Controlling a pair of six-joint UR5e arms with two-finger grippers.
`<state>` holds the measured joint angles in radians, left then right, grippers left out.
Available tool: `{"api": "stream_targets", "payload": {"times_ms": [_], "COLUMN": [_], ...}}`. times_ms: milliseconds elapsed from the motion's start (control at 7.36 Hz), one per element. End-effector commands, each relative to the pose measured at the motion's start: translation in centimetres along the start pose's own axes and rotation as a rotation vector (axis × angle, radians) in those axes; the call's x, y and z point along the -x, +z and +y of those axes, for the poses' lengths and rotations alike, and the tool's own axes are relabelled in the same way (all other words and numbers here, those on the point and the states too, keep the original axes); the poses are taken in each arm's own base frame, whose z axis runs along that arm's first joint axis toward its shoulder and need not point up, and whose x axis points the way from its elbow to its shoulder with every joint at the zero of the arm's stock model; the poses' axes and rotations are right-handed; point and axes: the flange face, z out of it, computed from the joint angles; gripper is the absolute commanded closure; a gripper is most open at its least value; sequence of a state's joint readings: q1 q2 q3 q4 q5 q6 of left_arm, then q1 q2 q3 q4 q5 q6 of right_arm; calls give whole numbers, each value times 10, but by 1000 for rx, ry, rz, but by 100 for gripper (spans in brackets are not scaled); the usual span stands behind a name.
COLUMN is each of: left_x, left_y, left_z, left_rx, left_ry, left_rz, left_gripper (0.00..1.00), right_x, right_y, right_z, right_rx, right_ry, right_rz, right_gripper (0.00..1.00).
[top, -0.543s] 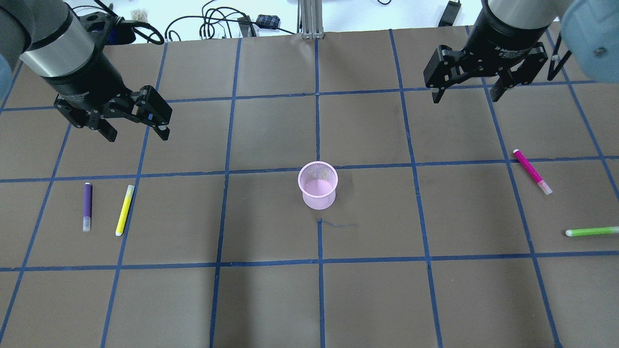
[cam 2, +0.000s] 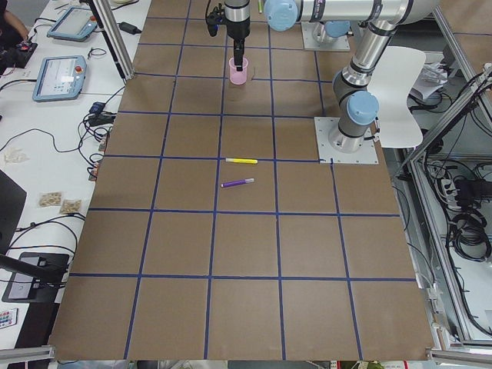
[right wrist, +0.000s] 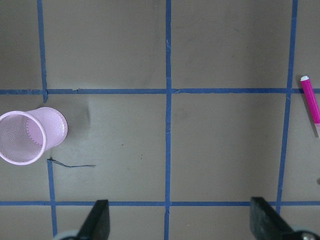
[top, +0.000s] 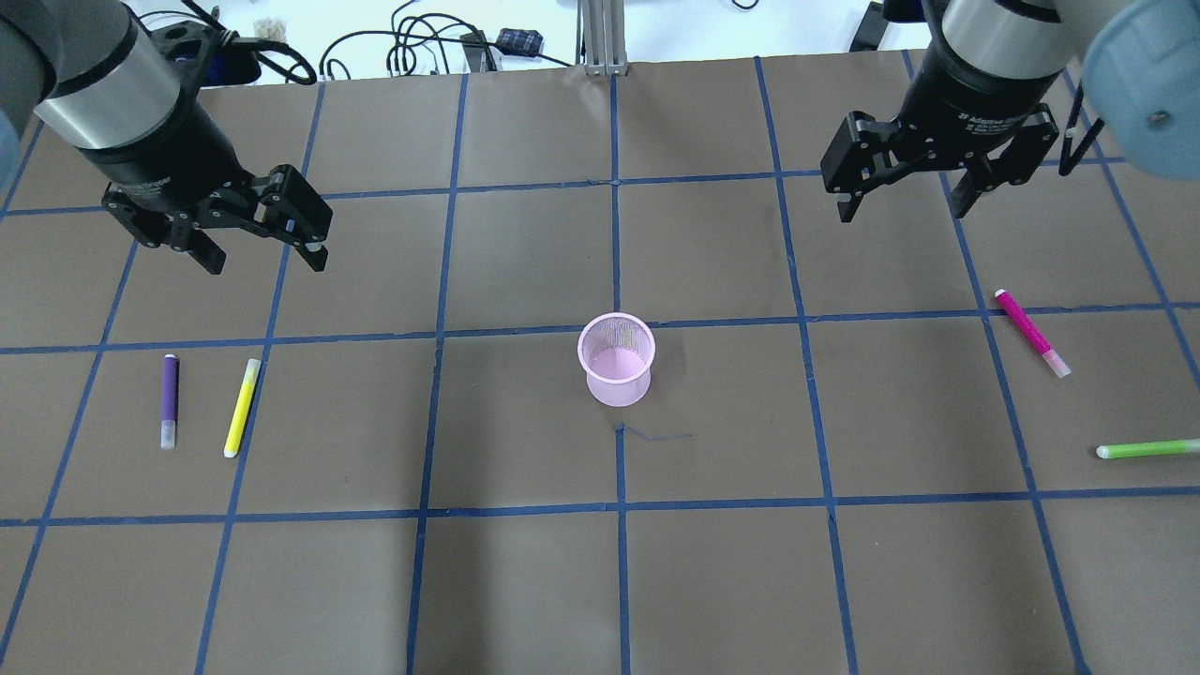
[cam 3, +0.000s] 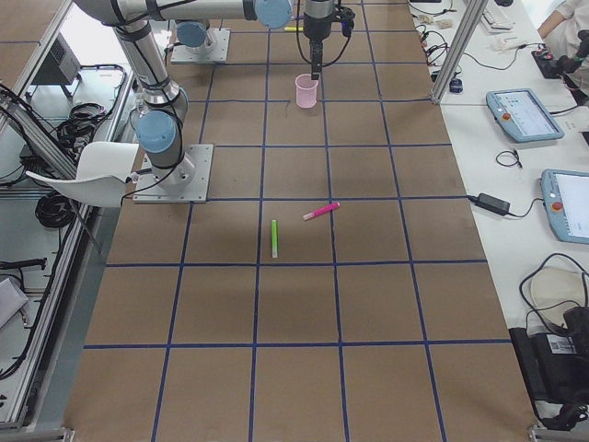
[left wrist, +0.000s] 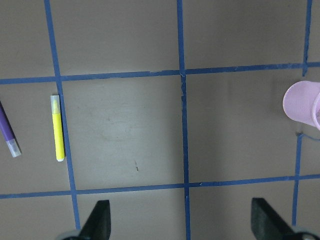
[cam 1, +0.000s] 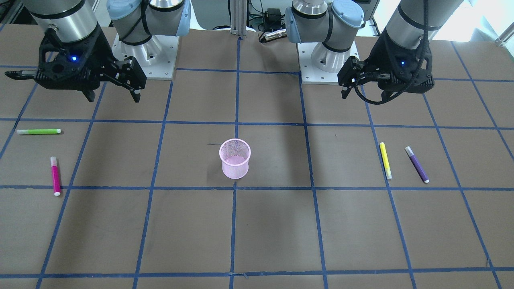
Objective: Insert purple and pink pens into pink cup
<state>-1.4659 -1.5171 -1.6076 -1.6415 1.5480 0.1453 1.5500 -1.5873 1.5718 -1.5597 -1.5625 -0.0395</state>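
A pink mesh cup [top: 616, 359] stands upright at the table's middle. The purple pen [top: 169, 401] lies on the left beside a yellow pen [top: 242, 408]. The pink pen [top: 1031, 332] lies on the right. My left gripper [top: 267, 262] is open and empty. It hovers above the table, beyond the purple pen and a little to its right. My right gripper [top: 902, 211] is open and empty. It hovers beyond the pink pen and to its left. In the left wrist view the purple pen [left wrist: 7, 132] is cut off at the left edge. In the right wrist view the pink pen [right wrist: 311, 105] is at the right edge.
A green pen [top: 1147, 449] lies at the right edge, nearer than the pink pen. The brown table [top: 525, 581] has a grid of blue tape. Cables and small devices [top: 450, 47] lie past its far edge.
My right gripper has shifted slightly nearer, toward the pink pen. My left gripper, the pens and the cup have hardly moved.
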Motion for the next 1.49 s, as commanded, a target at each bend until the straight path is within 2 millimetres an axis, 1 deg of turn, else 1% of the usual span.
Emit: {"api": "stream_targets", "payload": {"times_ms": [0,136,272,407,543,679,815,951,1086,1222,1358], "left_x": [10,16,37,81,125,159,195,232,264,296,316], "left_y": [-2,5,9,18,31,52,71,91,123,155,188], "left_z": [-3,-11,-18,-31,-40,-53,-57,-63,-63,-54,-50], "left_rx": [-12,-17,-18,-33,-43,-60,-53,-65,-35,-1,6], "left_ry": [-14,-12,-49,-128,-186,-237,-292,-340,-383,-427,-431], "left_rz": [-4,-15,-13,-7,-13,-22,-30,-37,-72,-68,-63], "left_gripper": [0,0,0,0,0,0,0,0,0,0,0], "right_x": [-51,-99,-150,-197,-238,-249,-257,-265,-270,-271,-271], "right_y": [3,33,64,112,153,189,218,250,277,286,288], "right_z": [-13,-22,-37,-41,-35,-35,-41,-50,-52,-52,-54], "right_rx": [-12,36,-10,-2,-11,-41,-58,-39,-12,-3,-11], "right_ry": [-23,-36,-114,-159,-172,-164,-181,-241,-322,-323,-328], "right_rz": [1,-10,9,1,5,32,83,77,47,38,40], "right_gripper": [0,0,0,0,0,0,0,0,0,0,6]}}
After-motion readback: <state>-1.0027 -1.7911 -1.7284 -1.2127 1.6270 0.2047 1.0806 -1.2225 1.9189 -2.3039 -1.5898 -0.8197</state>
